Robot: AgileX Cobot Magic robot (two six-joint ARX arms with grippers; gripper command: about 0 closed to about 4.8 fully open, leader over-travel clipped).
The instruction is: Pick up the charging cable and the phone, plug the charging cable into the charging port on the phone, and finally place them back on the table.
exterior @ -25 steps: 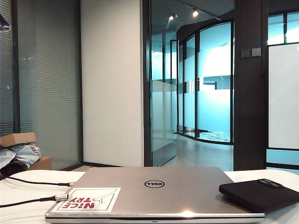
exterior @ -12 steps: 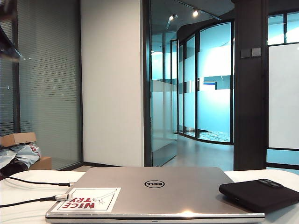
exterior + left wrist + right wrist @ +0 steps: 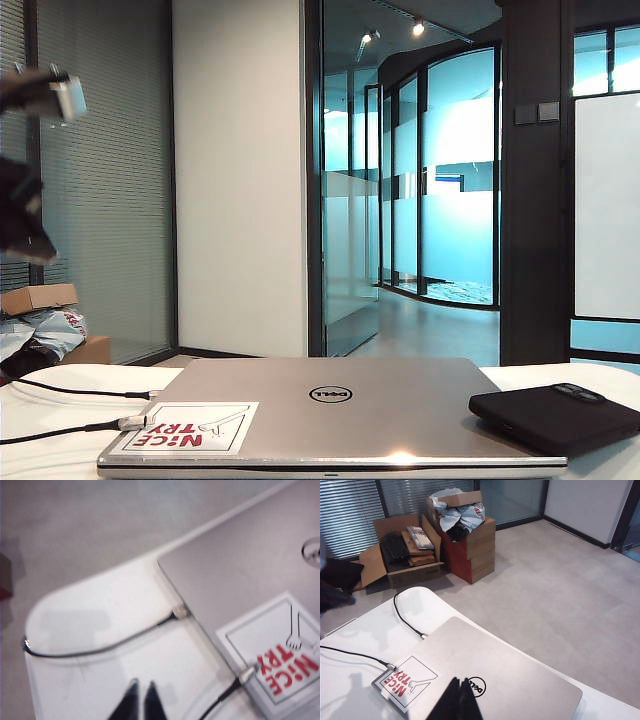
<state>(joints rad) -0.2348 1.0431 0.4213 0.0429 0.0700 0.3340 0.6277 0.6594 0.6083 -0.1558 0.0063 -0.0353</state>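
Black phone (image 3: 556,414) flat partly over laptop's right edge

Laptop fills the middle; open room lies on the left of the tabletop.

The closed silver laptop (image 3: 335,410) takes up the centre of the white tabletop (image 3: 365,630), with the phone (image 3: 555,412) lying flat partly over its right edge, so little bare surface shows there. Left of the laptop the tabletop is bare except for two thin cords: the charging cable (image 3: 227,692), its silvery plug resting on the laptop's sticker corner, and another black cord (image 3: 100,647) curving to the laptop's side. The left claw (image 3: 140,690), shut, hangs above the bare strip between those cords. The right claw (image 3: 459,690), shut, hangs over the laptop lid, with clear air around it.
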